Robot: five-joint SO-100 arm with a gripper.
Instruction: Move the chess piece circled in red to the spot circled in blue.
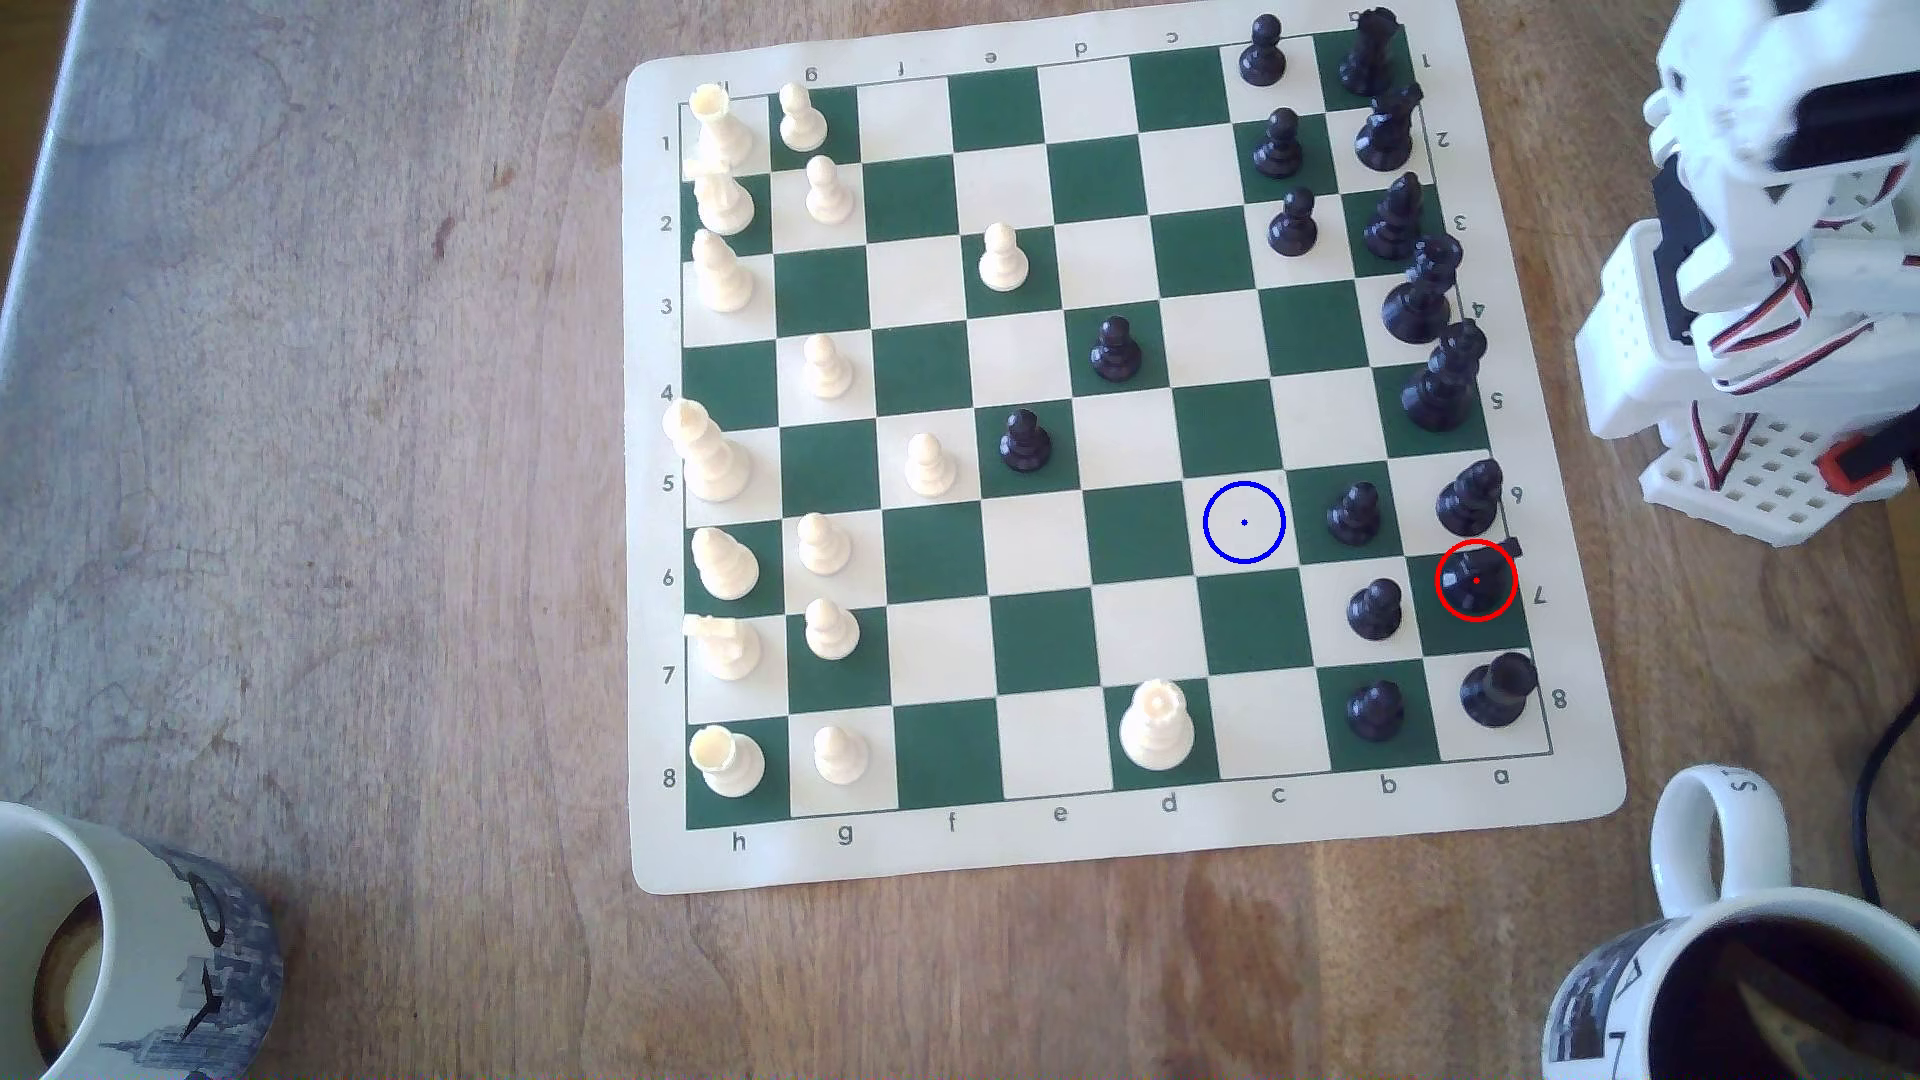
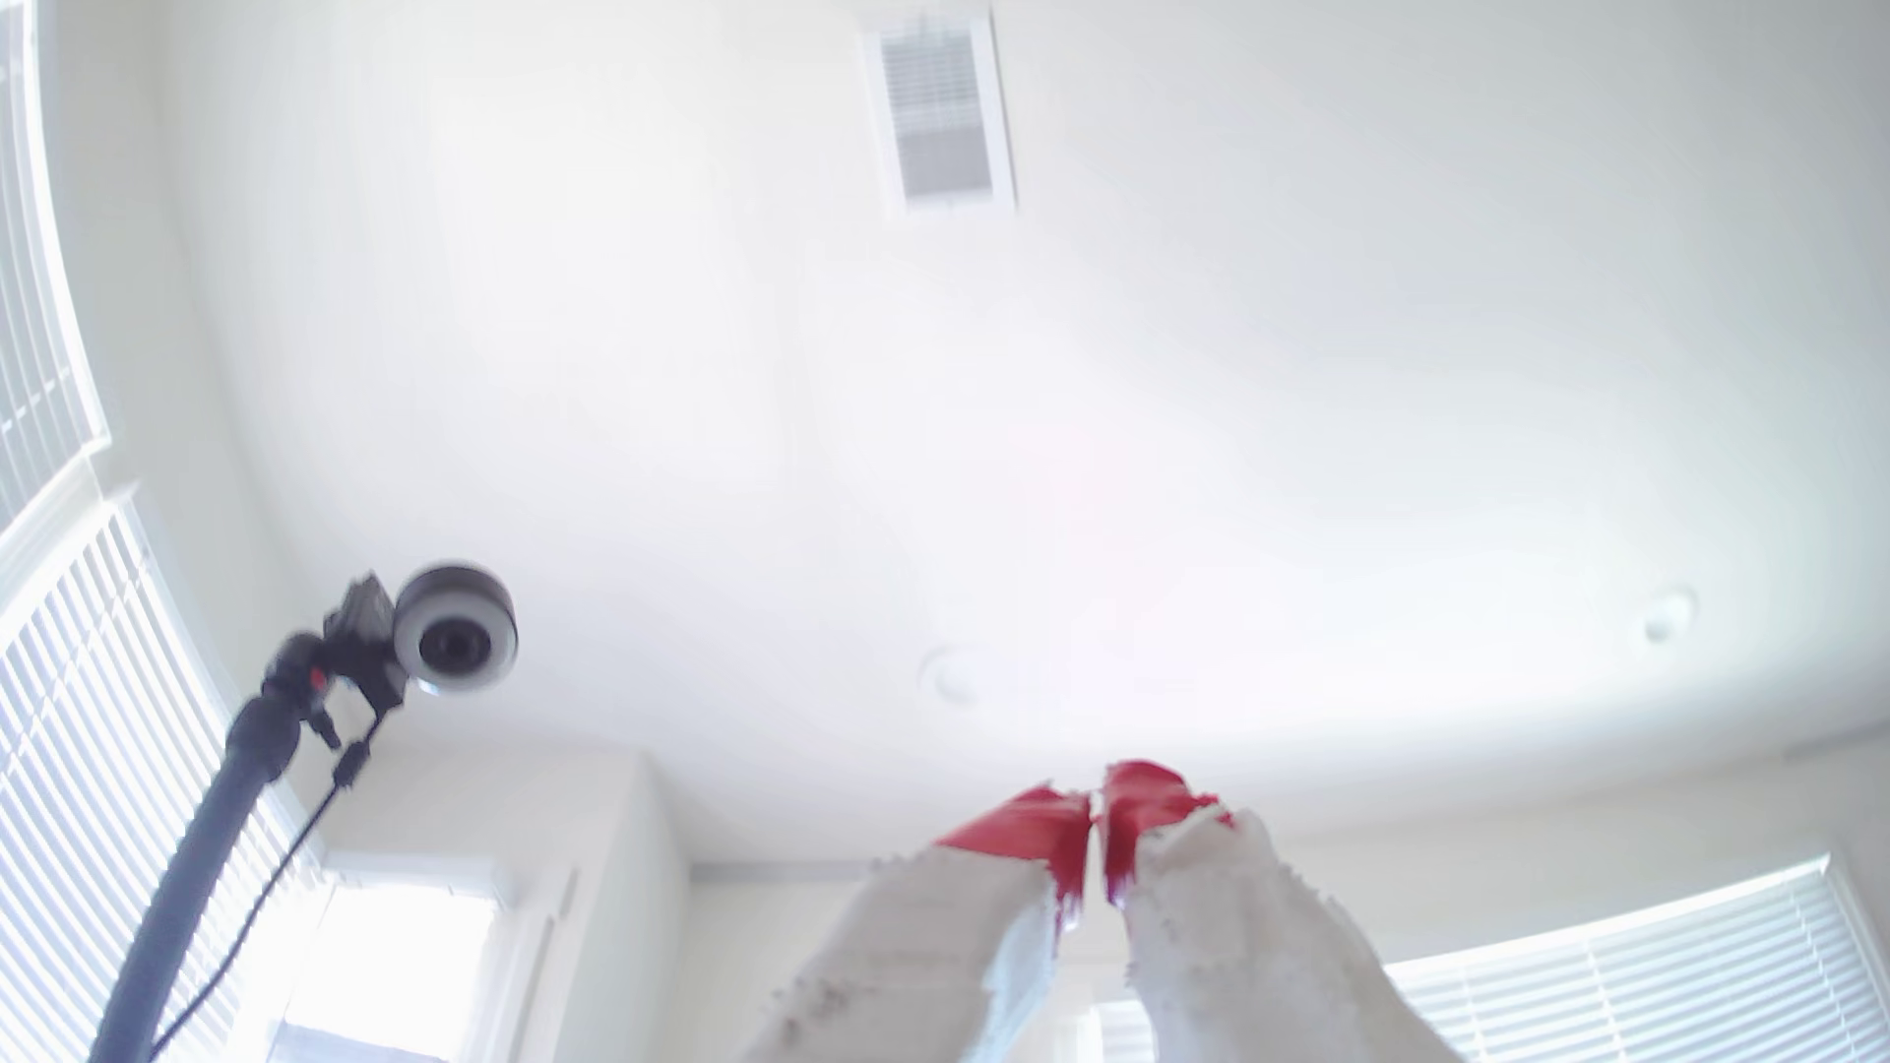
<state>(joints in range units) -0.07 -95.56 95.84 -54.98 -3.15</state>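
Observation:
The black knight-like chess piece [image 1: 1475, 582] stands inside a red ring on a green square near the board's right edge in the exterior view, between a black bishop-like piece and a black rook. The spot [image 1: 1244, 522] is a cream square with a blue ring and dot, two files to its left and one row farther back. In the wrist view my gripper [image 2: 1096, 802] points up at the ceiling, its red-tipped white fingers [image 2: 1033, 833] pressed together with nothing between them. The folded white arm [image 1: 1766, 260] sits off the board at the exterior view's right.
A black pawn [image 1: 1354, 514] stands between spot and knight's file, another [image 1: 1375, 609] just left of the knight. The rook [image 1: 1498, 689] is nearer the front. Mugs sit at the front right [image 1: 1756, 966] and front left [image 1: 114, 955]. A camera on a pole [image 2: 450, 634] shows overhead.

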